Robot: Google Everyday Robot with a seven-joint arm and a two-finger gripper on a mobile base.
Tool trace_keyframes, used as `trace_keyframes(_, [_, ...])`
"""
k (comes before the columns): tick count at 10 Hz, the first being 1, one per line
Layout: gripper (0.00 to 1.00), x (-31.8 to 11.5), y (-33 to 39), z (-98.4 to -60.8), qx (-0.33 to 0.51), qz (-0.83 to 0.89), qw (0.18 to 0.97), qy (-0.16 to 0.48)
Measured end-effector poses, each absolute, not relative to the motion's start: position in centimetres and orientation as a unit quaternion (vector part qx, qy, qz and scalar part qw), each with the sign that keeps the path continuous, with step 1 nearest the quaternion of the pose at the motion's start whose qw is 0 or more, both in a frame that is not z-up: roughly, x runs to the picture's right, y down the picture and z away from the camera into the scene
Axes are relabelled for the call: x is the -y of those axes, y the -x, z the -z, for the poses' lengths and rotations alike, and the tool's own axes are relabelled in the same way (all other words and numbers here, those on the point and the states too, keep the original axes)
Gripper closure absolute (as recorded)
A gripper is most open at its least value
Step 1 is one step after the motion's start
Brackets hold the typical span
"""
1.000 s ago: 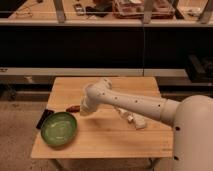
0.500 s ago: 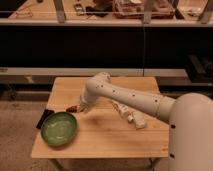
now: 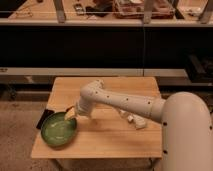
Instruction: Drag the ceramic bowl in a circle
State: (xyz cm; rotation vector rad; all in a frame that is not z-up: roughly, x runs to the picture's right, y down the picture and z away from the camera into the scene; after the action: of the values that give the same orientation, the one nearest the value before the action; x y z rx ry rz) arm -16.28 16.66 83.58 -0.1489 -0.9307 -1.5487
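Observation:
The ceramic bowl (image 3: pixel 58 131) is wide, shallow and green with a paler inside. It sits on the front left corner of the wooden table (image 3: pixel 115 137). My gripper (image 3: pixel 71 113) hangs at the end of the white arm (image 3: pixel 120 102), which reaches in from the right. It is at the bowl's far right rim, and I cannot tell whether it touches the rim.
A flat black object (image 3: pixel 44 118) lies at the table's left edge, just behind the bowl. A small whitish object (image 3: pixel 134 120) lies on the table under the arm. Dark shelving (image 3: pixel 105 45) stands behind the table. My white body (image 3: pixel 187 132) fills the right foreground.
My gripper has moved left and down to the bowl's far right rim, and the arm's bend has swung left. The bowl has hardly moved.

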Motion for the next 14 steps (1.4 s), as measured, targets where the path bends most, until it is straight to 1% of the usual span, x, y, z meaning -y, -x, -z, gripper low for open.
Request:
trace_keyframes(1, [0.24,-17.2,17.1,-83.9,0.401,0.676,0.615,0.065])
trace_keyframes(2, [0.30,-17.5,17.5,-84.1,0.399,0.676,0.616,0.066])
trace_keyframes(3, [0.43,-17.7,17.6,-84.6,0.392,0.676,0.621,0.068])
trace_keyframes(5, [0.59,-17.6,17.2,-85.5,0.375,0.671,0.636,0.074])
trace_keyframes(6, [0.69,-17.2,16.4,-86.1,0.358,0.660,0.655,0.083])
trace_keyframes(7, [0.84,-15.3,13.5,-87.1,0.315,0.639,0.695,0.090])
trace_keyframes(9, [0.98,-12.3,9.3,-87.3,0.262,0.610,0.742,0.094])
trace_keyframes(11, [1.00,-9.7,4.1,-86.7,0.202,0.590,0.775,0.104])
trace_keyframes(12, [1.00,-9.9,1.6,-86.4,0.181,0.589,0.779,0.118])
trace_keyframes(14, [1.00,-14.5,0.2,-85.9,0.189,0.598,0.764,0.154])
